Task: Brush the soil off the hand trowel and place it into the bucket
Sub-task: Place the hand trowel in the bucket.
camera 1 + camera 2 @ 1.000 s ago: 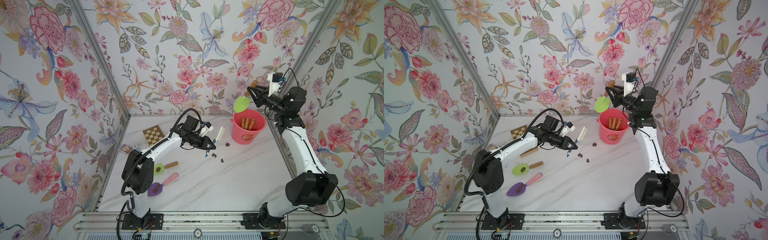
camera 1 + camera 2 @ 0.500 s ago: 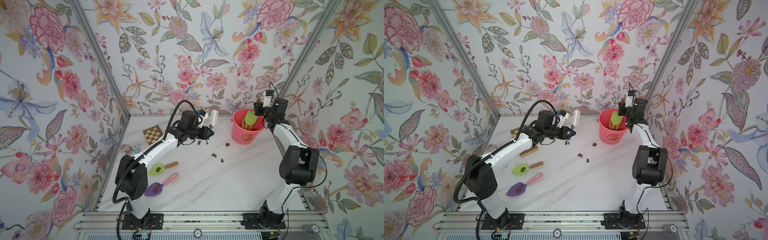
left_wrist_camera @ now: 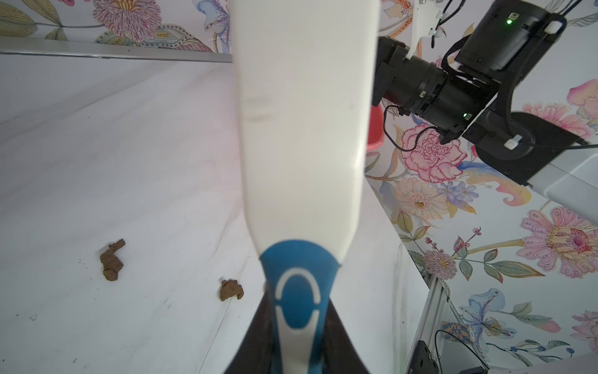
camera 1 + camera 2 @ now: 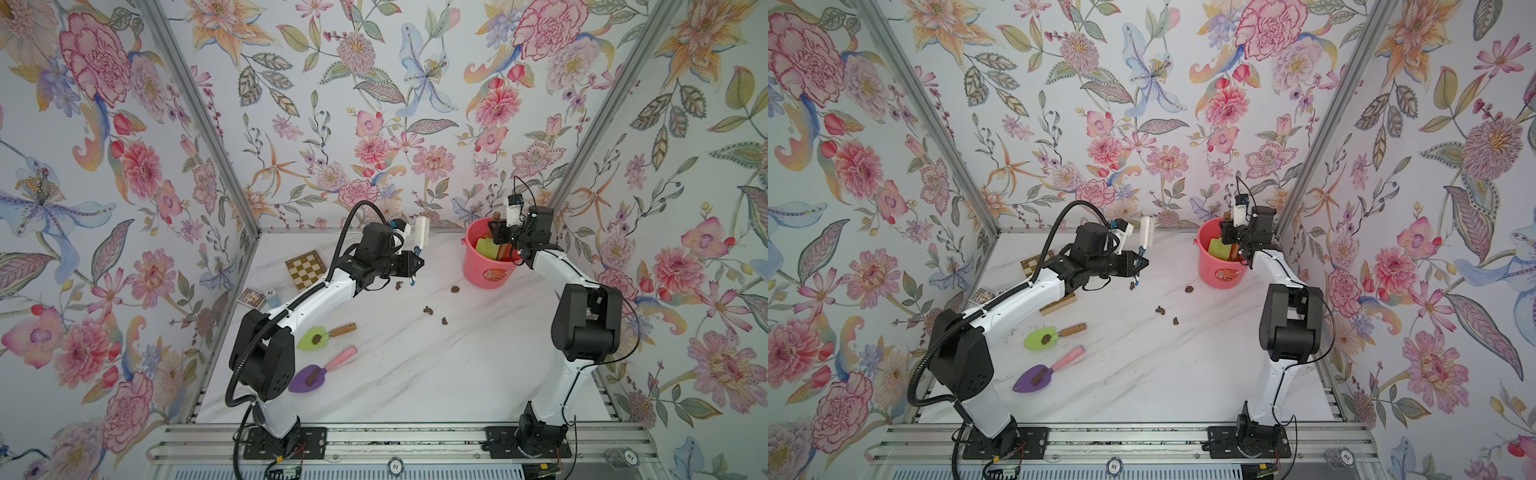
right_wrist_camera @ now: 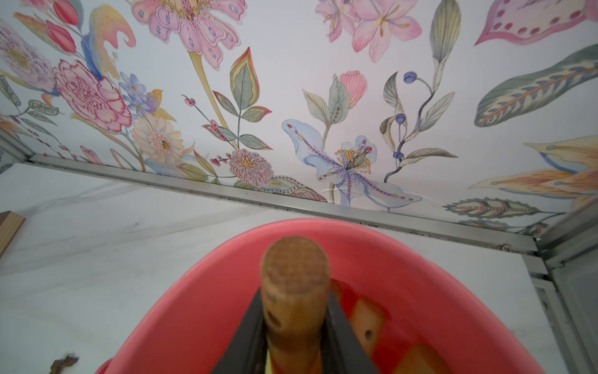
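Bucket (image 4: 487, 274) stands on the marble table (image 4: 415, 374) in the far right corner, close to the back-wall rail and the right-hand upright, with its sticker facing front. Contents: the hand trowel (image 4: 483, 247) sits blade down, lime-green blade inside. Its wooden handle (image 5: 294, 285) rises past the rim between the jaws of the right gripper (image 4: 500, 233), which hangs over the bucket mouth. In the right wrist view the jaws lie close along both sides of that handle; whether they press on it or stand just clear, cannot tell. Three further wooden handles (image 5: 367, 320) also lean inside the bucket, their blades hidden. Left gripper (image 4: 417, 264) hangs above the table left of the bucket, well apart from it. Its jaws are clamped tight on the blue end of a white brush (image 4: 422, 232), whose head is raised above the gripper. Room: the bucket has walls close on two sides and open table to its front and left. A wide white stretch runs between the two arms down to the front rail, carrying only fine crumbs. Count: four loose soil lumps (image 4: 428, 310) on the table, all between the left gripper and the bucket. Two trowels lie apart near the left arm, a green trowel (image 4: 315, 337) and a purple trowel (image 4: 308, 379), each with one lump on its blade. One chequered board (image 4: 305, 270), one card (image 4: 250, 297) and one chip (image 4: 270, 292) lie toward the left wall.
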Controlling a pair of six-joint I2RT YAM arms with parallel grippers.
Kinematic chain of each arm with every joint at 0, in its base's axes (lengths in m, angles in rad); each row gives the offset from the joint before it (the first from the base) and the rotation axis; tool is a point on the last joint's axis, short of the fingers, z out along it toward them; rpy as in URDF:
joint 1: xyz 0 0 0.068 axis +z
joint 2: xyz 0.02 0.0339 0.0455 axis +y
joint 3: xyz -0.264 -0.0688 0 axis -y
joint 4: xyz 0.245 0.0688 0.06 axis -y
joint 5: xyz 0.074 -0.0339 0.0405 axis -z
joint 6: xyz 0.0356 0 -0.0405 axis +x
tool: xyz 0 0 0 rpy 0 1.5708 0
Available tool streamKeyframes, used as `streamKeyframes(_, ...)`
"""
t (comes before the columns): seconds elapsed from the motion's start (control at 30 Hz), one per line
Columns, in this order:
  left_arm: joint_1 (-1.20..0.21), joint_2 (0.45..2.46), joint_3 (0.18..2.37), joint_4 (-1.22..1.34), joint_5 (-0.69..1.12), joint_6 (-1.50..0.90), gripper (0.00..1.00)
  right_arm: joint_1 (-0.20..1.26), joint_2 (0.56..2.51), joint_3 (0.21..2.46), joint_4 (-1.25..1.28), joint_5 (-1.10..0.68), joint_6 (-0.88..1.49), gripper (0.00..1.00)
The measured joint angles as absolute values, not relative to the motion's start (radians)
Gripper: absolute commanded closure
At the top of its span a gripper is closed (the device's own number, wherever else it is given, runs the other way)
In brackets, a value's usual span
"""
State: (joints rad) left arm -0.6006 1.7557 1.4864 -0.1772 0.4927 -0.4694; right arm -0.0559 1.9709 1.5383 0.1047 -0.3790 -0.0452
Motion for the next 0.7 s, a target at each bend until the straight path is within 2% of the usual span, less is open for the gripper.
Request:
streamKeyframes(0.1,-0.601,1.756,1.486,-0.178,0.489,-0.469,1.0,-0.059,1.975,1.538,0.097,-0.364,-0.038,0.6)
streamKeyframes(0.3,-0.601,1.741,1.477,-0.182,0.485,-0.465,1.0,-0.057,1.957,1.539,0.084,-0.346,-0.002,0.59)
streamKeyframes(0.4,-0.601,1.721,1.477,-0.186,0.479,-0.458,1.0,-0.027,1.887,1.536,0.049,-0.322,0.039,0.55)
streamKeyframes(0.43,-0.6,1.714,1.477,-0.185,0.476,-0.458,1.0,-0.007,1.844,1.53,0.043,-0.313,0.064,0.44)
streamKeyframes(0.47,-0.6,1.707,1.477,-0.181,0.474,-0.458,1.0,0.017,1.798,1.518,0.043,-0.304,0.086,0.06)
streamKeyframes(0.5,-0.598,1.699,1.474,-0.17,0.474,-0.458,1.0,0.052,1.737,1.496,0.044,-0.296,0.118,0.01)
streamKeyframes(0.7,-0.542,1.686,1.468,-0.086,0.493,-0.481,1.0,0.359,1.383,1.343,0.08,-0.22,0.354,0.01)
